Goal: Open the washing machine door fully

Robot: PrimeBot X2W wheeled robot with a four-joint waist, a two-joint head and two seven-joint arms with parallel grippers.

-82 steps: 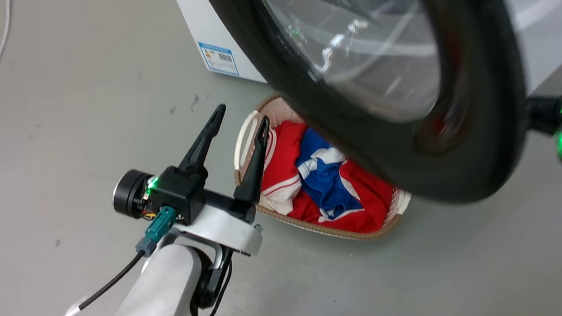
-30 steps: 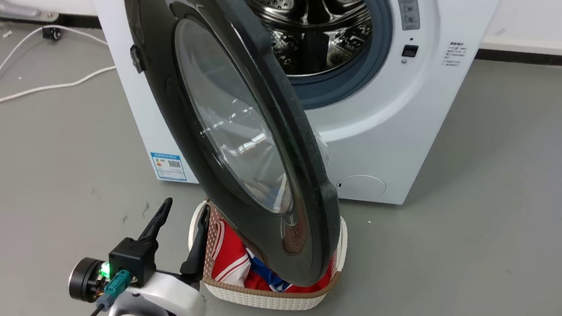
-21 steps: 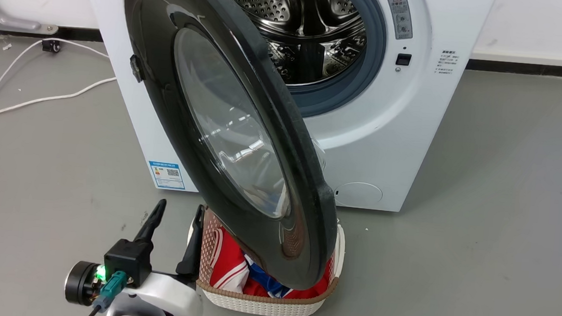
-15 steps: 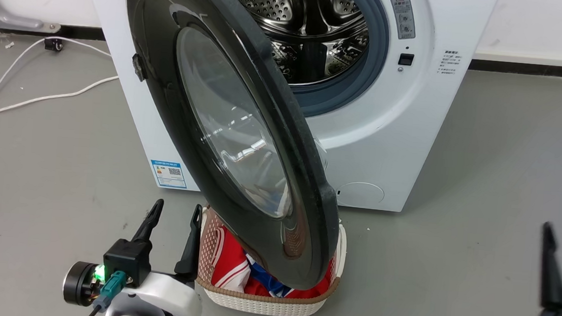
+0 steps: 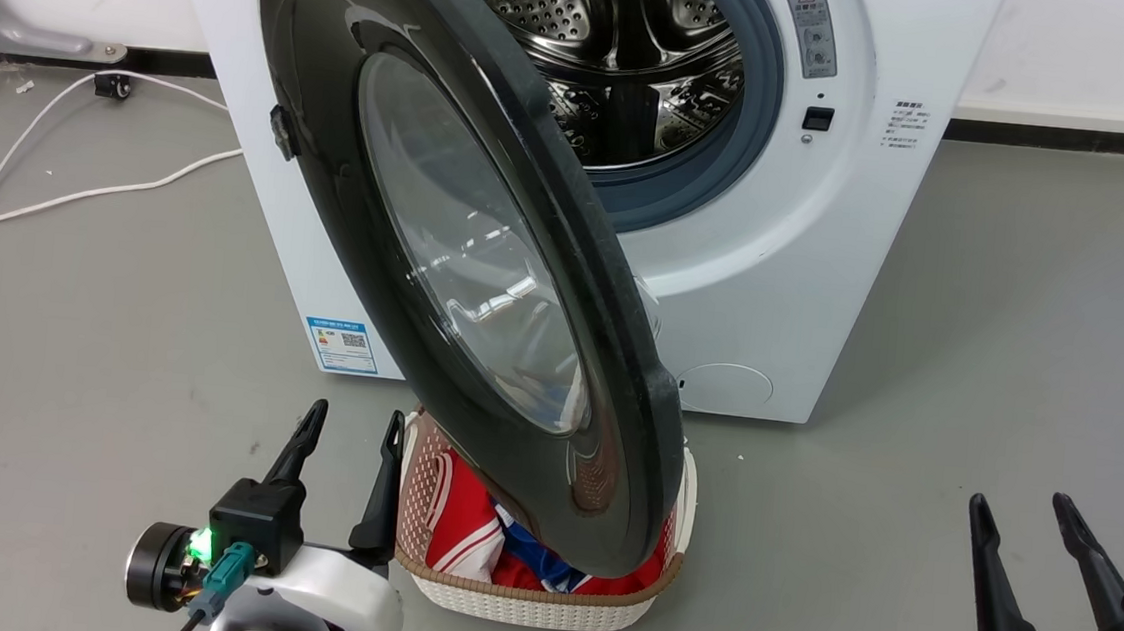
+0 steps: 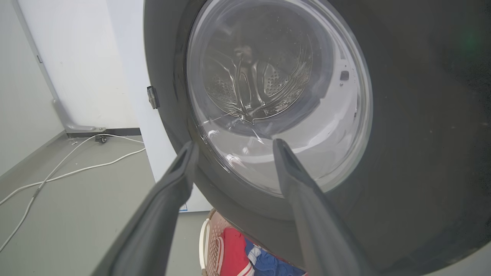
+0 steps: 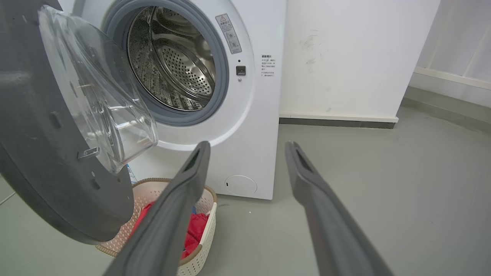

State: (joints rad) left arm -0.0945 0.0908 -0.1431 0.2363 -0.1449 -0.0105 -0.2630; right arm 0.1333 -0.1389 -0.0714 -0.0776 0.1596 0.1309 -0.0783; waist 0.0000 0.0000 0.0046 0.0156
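The white washing machine [image 5: 804, 304] stands ahead with its steel drum [image 5: 631, 70] exposed. Its round black-rimmed washing machine door [image 5: 485, 279] hangs swung out toward me, hinged on the left, its lower edge above the basket. The left wrist view looks at the door [image 6: 422, 134] from outside through its glass; the right wrist view shows the door [image 7: 46, 153] from inside with its clear bowl. My left gripper [image 5: 353, 424] is open at the lower left, beside the basket, touching nothing. My right gripper [image 5: 1018, 512] is open at the lower right, well clear of the door and empty.
A white woven laundry basket [image 5: 539, 605] with red and blue clothes sits on the floor under the door [image 7: 199, 234]. White cables [image 5: 60, 196] trail over the grey floor at the left. A white wall runs behind the machine.
The camera pulled back from a close view of the door to show the whole machine. My right gripper moved to the lower right. The door and left gripper hold still lately.
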